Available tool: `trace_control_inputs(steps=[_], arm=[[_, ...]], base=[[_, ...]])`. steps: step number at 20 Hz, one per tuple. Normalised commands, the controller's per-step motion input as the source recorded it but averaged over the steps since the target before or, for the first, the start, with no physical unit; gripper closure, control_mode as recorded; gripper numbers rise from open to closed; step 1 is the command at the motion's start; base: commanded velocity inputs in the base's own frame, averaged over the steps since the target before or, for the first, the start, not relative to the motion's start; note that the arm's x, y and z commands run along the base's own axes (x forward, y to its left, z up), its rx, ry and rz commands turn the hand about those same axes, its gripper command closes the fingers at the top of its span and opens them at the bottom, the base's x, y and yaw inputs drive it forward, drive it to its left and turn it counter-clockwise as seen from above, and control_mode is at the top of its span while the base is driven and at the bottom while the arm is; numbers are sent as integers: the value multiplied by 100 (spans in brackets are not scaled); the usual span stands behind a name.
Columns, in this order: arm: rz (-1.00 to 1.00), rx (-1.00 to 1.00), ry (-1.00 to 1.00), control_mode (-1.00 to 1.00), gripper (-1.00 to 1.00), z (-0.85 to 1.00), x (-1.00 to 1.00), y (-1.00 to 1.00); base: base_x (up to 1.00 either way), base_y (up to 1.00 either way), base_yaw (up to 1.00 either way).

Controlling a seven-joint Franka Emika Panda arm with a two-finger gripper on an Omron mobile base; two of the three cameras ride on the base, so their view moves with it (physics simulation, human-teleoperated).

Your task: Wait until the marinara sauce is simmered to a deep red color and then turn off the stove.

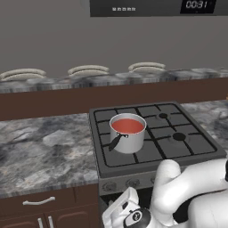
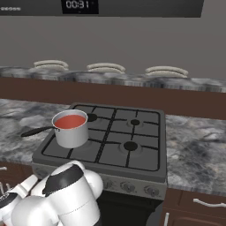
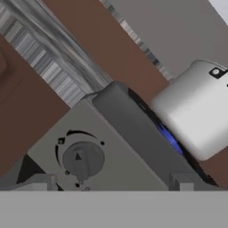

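Sauce (image 1: 128, 126) was not nearest us: our pincer (image 3: 109, 185) hovered close before a stove knob (image 3: 82, 159), its two tips apart on either side. Beyond, the orange-red sauce sat in a saucepan (image 2: 70, 129) on the stove's (image 1: 187, 149) front-left grate.

The white arm (image 1: 178, 189) is folded low, its elbow bent and the wrist turned downward. The end effector (image 3: 109, 181) shows two grey fingertips (image 3: 41, 181) spread well apart, holding nothing.
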Motion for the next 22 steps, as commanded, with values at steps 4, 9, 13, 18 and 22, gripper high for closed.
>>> trace_control_inputs(steps=[4, 9, 13, 18, 22], arm=[[0, 13, 0, -100, -100, 0, 0, 0], [0, 5, 0, -100, -100, 0, 0, -1], [0, 0, 0, -100, -100, 0, 0, 0], [0, 0, 0, -100, -100, 0, 10, -1], [2, 0, -4, -100, -100, 0, 8, -6]], base=[[0, 0, 0], [0, 0, 0], [0, 0, 0], [0, 0, 0], [0, 0, 0]])
